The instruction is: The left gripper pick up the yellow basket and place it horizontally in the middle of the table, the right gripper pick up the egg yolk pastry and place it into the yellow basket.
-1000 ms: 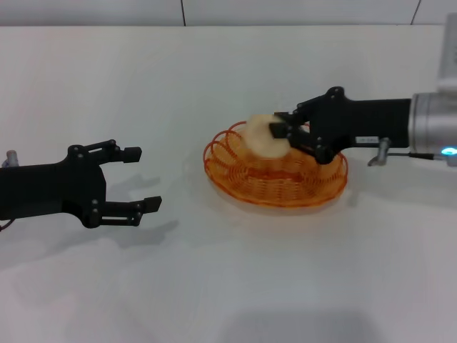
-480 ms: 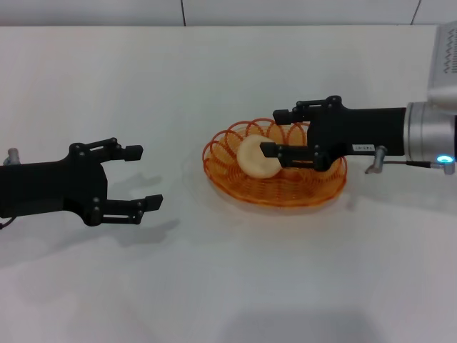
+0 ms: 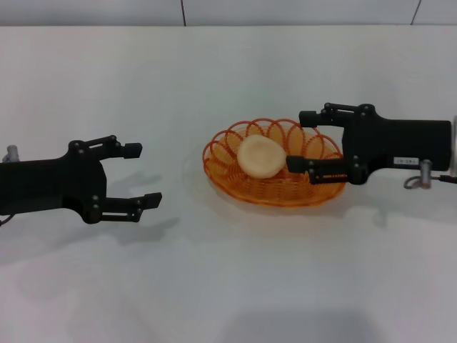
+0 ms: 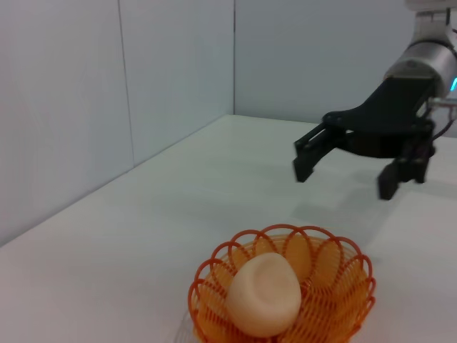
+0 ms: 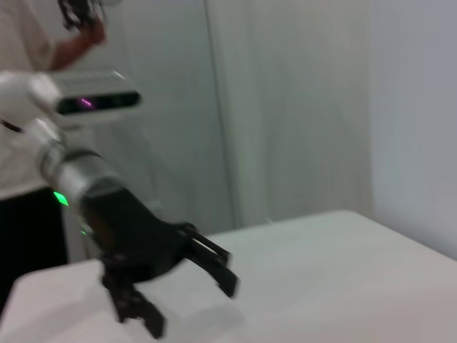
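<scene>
The yellow basket sits on the white table, lying with its long side across the view. The egg yolk pastry lies inside it, in its left half; both also show in the left wrist view, the basket and the pastry. My right gripper is open and empty, its fingertips over the basket's right rim, apart from the pastry. My left gripper is open and empty, low over the table well left of the basket.
The table's back edge meets a pale wall. In the right wrist view the left gripper shows, and a person's arm is in the background.
My right gripper has let go of the pastry, which now rests in the basket. The gripper has drawn back to the right. My left arm has not moved.
</scene>
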{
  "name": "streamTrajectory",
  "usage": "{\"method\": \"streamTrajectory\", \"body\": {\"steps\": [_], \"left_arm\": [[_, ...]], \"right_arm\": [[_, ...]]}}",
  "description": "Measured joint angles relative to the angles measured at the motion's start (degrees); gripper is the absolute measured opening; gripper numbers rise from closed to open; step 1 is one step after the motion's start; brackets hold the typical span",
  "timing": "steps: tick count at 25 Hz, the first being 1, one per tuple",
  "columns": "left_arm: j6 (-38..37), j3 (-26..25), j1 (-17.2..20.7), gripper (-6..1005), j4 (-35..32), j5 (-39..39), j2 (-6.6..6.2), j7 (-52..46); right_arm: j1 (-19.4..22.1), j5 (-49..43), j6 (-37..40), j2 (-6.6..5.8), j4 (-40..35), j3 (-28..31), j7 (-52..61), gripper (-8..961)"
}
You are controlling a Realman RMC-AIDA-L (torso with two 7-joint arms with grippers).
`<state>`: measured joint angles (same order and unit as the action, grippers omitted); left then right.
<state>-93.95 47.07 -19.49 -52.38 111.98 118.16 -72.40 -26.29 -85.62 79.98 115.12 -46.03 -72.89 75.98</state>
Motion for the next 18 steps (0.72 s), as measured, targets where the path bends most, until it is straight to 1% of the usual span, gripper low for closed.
{"method": "streamTrajectory", "body": {"steps": [2,3,4,5,8,11,15,18], "left_arm": [[0.0,0.1,0.0,895,0.0,0.0,-0.19,0.0],[0.0,0.1,0.0,895,0.0,0.0,-0.28,0.1],[0.0,0.1,0.0,895,0.0,0.0,-0.37,0.1],[0.0,0.1,-0.1,895,0.1,0.1,-0.44,0.1],[-0.1,0.1,-0.5,895,0.1,0.8,-0.48,0.0],[-0.5,0.1,-1.4,895,0.5,2.2,-0.5,-0.3],[-0.6,0.1,-3.3,894,2.3,3.9,-1.04,-1.0],[-0.7,0.1,-4.3,894,2.9,4.3,-1.51,-1.7]], "right_arm": [[0.1,-0.5,2.4,-0.33,0.7,1.4,-1.4,814],[0.1,-0.5,2.4,-0.33,0.7,1.4,-1.4,814],[0.9,-1.3,3.9,-0.9,1.1,2.2,-2.8,814],[1.2,-1.5,4.2,-1.14,1.1,2.3,-3.4,814],[2.7,-2.5,6.0,-2.43,1.5,2.7,-5.9,814],[3.5,-4.9,7.7,-3.45,1.5,3.4,-6.3,814],[3.7,-6.7,9.7,-4.46,1.7,3.7,-6.0,814],[3.8,-8.2,10.7,-4.76,1.7,3.8,-5.4,814]]}}
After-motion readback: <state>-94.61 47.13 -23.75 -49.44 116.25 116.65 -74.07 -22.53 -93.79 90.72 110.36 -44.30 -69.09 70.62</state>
